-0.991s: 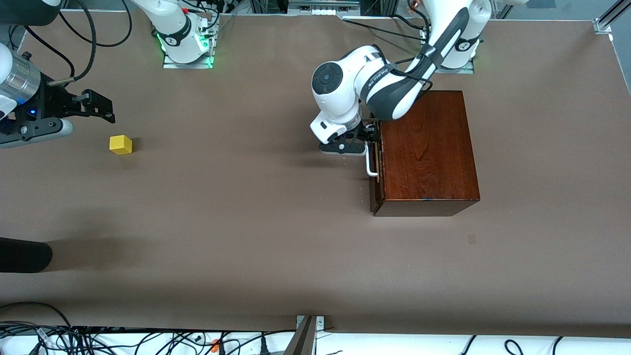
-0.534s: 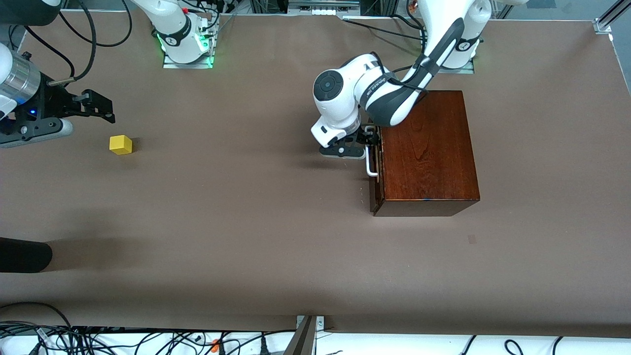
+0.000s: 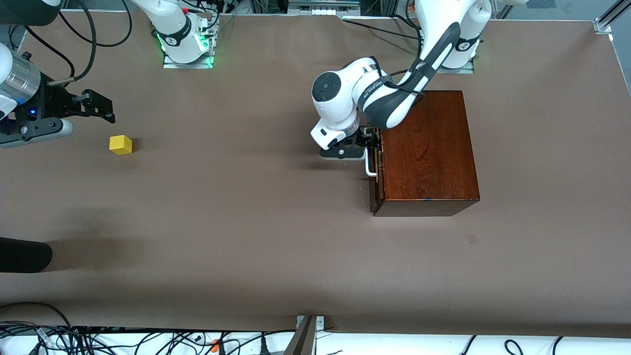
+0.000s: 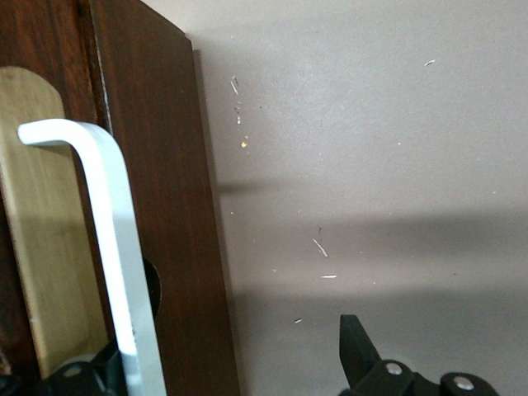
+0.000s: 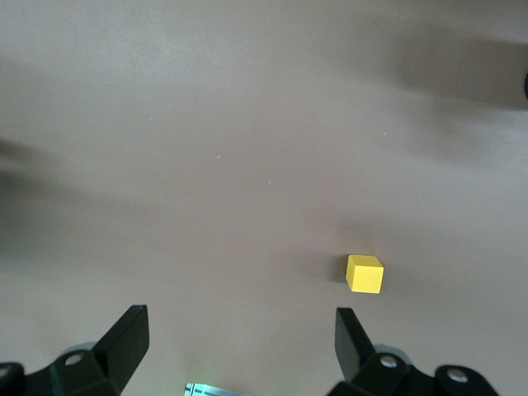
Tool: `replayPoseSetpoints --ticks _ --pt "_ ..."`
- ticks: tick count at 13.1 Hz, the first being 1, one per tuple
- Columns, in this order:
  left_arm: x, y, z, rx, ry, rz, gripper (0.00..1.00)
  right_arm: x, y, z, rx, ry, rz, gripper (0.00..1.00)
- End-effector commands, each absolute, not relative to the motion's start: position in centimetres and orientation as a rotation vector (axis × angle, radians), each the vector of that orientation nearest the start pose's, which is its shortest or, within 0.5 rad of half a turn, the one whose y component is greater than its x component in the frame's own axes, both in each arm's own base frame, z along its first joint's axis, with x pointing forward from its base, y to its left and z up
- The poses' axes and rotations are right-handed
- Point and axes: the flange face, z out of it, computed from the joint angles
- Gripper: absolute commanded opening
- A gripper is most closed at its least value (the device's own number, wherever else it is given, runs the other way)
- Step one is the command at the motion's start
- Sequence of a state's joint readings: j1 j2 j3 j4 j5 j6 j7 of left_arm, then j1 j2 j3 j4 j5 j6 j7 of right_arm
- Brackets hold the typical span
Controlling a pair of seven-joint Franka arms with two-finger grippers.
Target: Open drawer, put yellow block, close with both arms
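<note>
The dark reddish-brown box (image 3: 426,148) stands near the left arm's base. Its drawer (image 3: 374,190) faces the right arm's end of the table, its front close against the box. My left gripper (image 3: 369,142) is at the white handle (image 3: 369,168). In the left wrist view the left gripper (image 4: 227,351) is open, the handle (image 4: 115,264) standing between its fingers, untouched by the one finger (image 4: 356,342) that shows clearly. The yellow block (image 3: 121,145) lies on the table at the right arm's end. My right gripper (image 3: 102,107) hangs open beside it; the block (image 5: 364,273) lies outside its fingers (image 5: 128,334).
A dark rounded object (image 3: 24,254) juts in at the table's edge at the right arm's end, nearer the camera. Cables (image 3: 98,340) run along the table's near edge. Bare brown tabletop (image 3: 236,197) stretches between the block and the box.
The left arm has shifted its elbow and brought its gripper a little along the handle, lower down. The right arm and the block have not moved.
</note>
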State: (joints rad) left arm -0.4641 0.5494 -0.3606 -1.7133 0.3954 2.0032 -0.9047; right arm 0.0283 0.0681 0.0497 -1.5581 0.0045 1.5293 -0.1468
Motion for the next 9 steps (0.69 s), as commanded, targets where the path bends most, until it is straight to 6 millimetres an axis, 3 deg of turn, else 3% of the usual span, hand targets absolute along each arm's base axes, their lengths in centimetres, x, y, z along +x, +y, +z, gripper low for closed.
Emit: replayPoseSetpoints --ticks 1,4,9 --pt "46.4 -47.4 26.6 -2.983 0.151 -0.061 1.0 56.7 4.4 59.4 -3.093 -0.346 0.154 1.0" --pt "44.5 -49.7 26.9 -2.991 0.193 -0.077 1.0 56.7 4.3 59.5 -3.093 -0.346 0.151 1.0" --pt "44.6 -52.3 27.0 -3.062 0.162 -0.053 1.0 57.0 3.6 58.9 -3.097 -0.336 0.168 1.0"
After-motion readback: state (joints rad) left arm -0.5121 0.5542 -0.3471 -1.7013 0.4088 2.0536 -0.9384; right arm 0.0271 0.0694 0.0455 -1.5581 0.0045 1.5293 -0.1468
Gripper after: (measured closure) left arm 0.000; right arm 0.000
